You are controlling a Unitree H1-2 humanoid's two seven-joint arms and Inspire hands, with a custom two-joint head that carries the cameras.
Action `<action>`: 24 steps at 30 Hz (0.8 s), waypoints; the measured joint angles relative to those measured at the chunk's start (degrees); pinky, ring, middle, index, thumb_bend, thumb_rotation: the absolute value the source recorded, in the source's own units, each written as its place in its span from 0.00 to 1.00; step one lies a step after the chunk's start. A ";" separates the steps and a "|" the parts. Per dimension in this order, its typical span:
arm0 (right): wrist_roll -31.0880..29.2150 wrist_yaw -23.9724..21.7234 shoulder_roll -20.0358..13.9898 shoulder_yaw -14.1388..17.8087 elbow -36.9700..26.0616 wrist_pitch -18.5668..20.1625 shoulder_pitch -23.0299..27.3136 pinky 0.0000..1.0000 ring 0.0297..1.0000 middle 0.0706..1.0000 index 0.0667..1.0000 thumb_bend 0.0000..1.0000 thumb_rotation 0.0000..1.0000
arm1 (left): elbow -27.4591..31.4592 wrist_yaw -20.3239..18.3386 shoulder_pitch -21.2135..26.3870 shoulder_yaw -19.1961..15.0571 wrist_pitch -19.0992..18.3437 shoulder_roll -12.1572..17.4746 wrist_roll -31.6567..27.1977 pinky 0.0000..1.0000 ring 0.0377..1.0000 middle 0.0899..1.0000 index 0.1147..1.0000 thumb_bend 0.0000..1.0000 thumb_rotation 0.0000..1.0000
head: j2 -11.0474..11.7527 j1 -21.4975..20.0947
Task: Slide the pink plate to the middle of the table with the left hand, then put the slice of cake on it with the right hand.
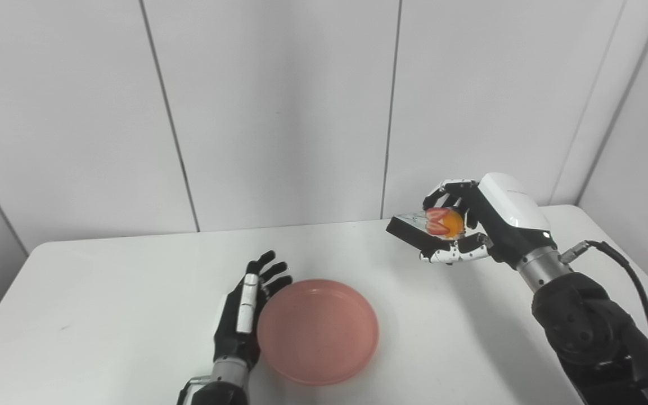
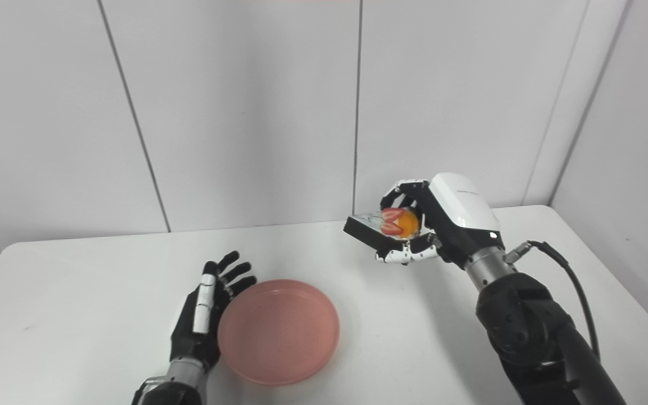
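A round pink plate (image 1: 317, 331) lies on the white table (image 1: 104, 292), near the front and about mid-width. My left hand (image 1: 247, 306) is held open beside the plate's left rim, palm toward it, fingers slightly curled. The slice of cake (image 1: 428, 225), a dark wedge topped with strawberry pieces and an orange fruit, is held above the table to the right of and beyond the plate. My right hand (image 1: 470, 225) is shut on the cake, fingers on its far side and thumb on its near side. In the right eye view the cake (image 2: 383, 226) hangs in the same grasp.
White wall panels (image 1: 279, 112) stand right behind the table's far edge. The right arm's black cable (image 1: 628, 275) loops over the table's right side. The table's right corner (image 1: 583, 211) lies just behind the right hand.
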State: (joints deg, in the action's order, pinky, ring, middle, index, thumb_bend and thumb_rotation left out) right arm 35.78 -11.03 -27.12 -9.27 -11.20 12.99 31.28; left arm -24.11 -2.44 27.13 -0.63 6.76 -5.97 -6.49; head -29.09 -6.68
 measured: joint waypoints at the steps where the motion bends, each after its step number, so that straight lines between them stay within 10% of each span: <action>1: 0.02 -0.04 0.42 -0.36 0.40 -0.19 0.07 0.29 0.33 0.38 0.49 0.52 0.00 | 0.04 0.22 -0.01 0.03 0.00 -0.12 0.17 0.79 0.72 0.76 0.80 0.69 0.92 | 0.00 1.04; 24: 2.18 0.10 9.82 -11.37 13.38 -9.24 2.64 0.26 0.30 0.37 0.49 0.52 0.00 | -0.71 2.77 -0.02 0.90 1.25 -2.24 2.71 0.81 0.70 0.74 0.82 0.66 0.96 | -0.44 7.38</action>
State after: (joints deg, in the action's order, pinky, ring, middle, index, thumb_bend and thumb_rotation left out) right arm 37.96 -10.92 -17.30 -20.64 2.18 3.75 33.92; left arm -24.81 0.32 27.10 0.27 8.01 -8.20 -3.78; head -29.53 0.70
